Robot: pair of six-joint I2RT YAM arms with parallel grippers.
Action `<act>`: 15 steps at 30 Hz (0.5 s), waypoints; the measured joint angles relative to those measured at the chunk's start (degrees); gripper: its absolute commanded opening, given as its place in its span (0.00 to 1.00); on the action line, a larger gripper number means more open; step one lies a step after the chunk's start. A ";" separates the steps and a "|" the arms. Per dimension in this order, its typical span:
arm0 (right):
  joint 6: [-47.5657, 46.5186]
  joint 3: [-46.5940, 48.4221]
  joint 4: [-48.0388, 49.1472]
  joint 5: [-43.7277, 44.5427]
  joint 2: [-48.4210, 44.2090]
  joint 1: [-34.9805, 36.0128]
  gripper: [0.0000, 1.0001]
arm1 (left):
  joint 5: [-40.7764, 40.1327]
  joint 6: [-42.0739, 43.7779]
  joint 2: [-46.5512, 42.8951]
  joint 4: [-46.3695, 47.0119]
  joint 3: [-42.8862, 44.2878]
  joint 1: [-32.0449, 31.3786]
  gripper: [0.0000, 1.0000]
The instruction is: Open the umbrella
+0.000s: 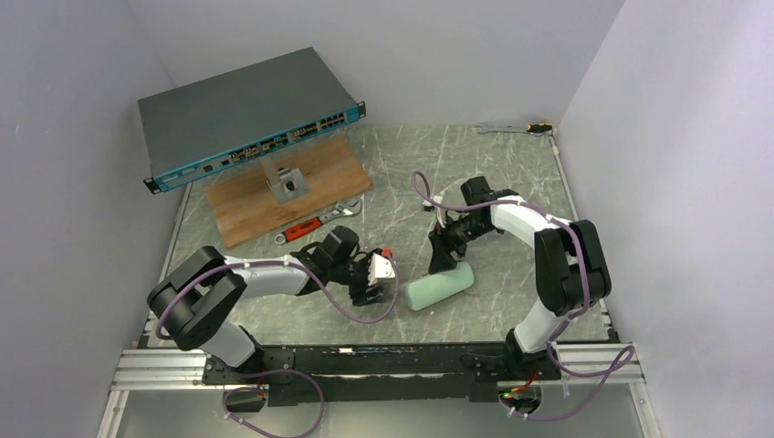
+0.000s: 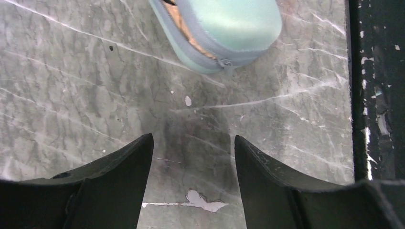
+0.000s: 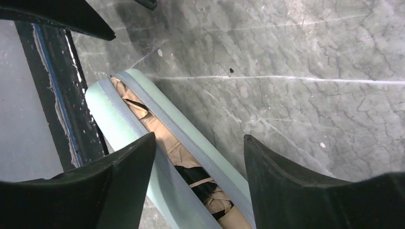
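The umbrella (image 3: 138, 107) is not out yet: it is packed inside a mint case (image 1: 440, 286) lying on the table (image 1: 511, 182), close to the near edge and a little right of centre. From the top view only the case shows. Its long axis runs roughly left to right, with the right end angled slightly away from the arm bases. The right gripper (image 1: 444, 254) hangs directly over the case, at its far side. The left gripper (image 1: 372, 290) sits just off the case's left end, close but apart from it. So the right arm is the nearer of the two.

Over to the left wrist view. The left gripper (image 2: 192, 138) has its fingers spread, with nothing but bare table between them. The rounded end of the case lies ahead and slightly right of the fingers, well short of them. A sliver of tan fabric peeks out along the zip (image 2: 224, 63).

Now the right wrist view, and this is the telling one. The right gripper (image 3: 199, 137) is wide apart and holding nothing. The case runs diagonally beneath it, slipping under one finger. The zip is parted along the top, with tan fabric and a dark patch showing in the gap. Whether the fingers touch the case, I cannot tell.

My read: the umbrella must come out of the case first, and the right arm is best placed to reach in along that diagonal.
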 measured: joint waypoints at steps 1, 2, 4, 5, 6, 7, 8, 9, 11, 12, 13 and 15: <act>-0.92 0.20 -0.81 0.31 -0.07 -0.04 0.75 | -0.35 0.17 -0.22 0.39 -0.26 -0.07 0.70; -1.90 0.55 -1.84 0.63 -0.11 -0.04 0.77 | -0.76 0.33 -0.31 0.72 -0.28 -0.13 0.70; -3.63 1.40 -3.78 1.44 -0.13 -0.02 0.79 | -1.33 0.68 -0.31 2.25 -0.28 -0.20 0.71; -4.28 1.79 -4.61 1.75 -0.13 -0.02 0.80 | -1.42 1.03 -0.31 2.82 -0.28 -0.33 0.72; -5.11 2.34 -5.73 2.34 -0.11 -0.02 0.81 | -1.62 1.44 -0.31 3.39 -0.26 -0.48 0.72; -5.73 2.86 -6.67 2.82 -0.11 -0.02 0.82 | -1.81 1.86 -0.31 3.78 -0.26 -0.74 0.72; -6.36 3.32 -7.41 3.17 -0.13 -0.02 0.82 | -2.01 2.29 -0.31 4.31 -0.26 -1.18 0.72; -6.88 3.78 -8.11 3.61 -0.13 -0.02 0.82 | -2.10 2.73 -0.31 4.63 -0.26 -1.62 0.72; -7.41 4.57 -9.16 4.37 -0.13 -0.04 0.82 | -2.10 3.15 -0.31 5.16 -0.26 -2.60 0.71; -7.50 4.96 -9.46 4.59 -0.11 -0.11 0.82 | -2.08 3.15 -0.28 5.35 -0.24 -2.93 0.71; -7.52 5.40 -9.79 4.79 -0.11 -0.11 0.82 | -2.08 3.15 -0.26 5.55 -0.20 -3.17 0.70; -7.56 6.86 -10.62 4.87 0.04 -0.31 0.82 | -2.05 3.15 -0.04 5.90 -0.02 -3.50 0.70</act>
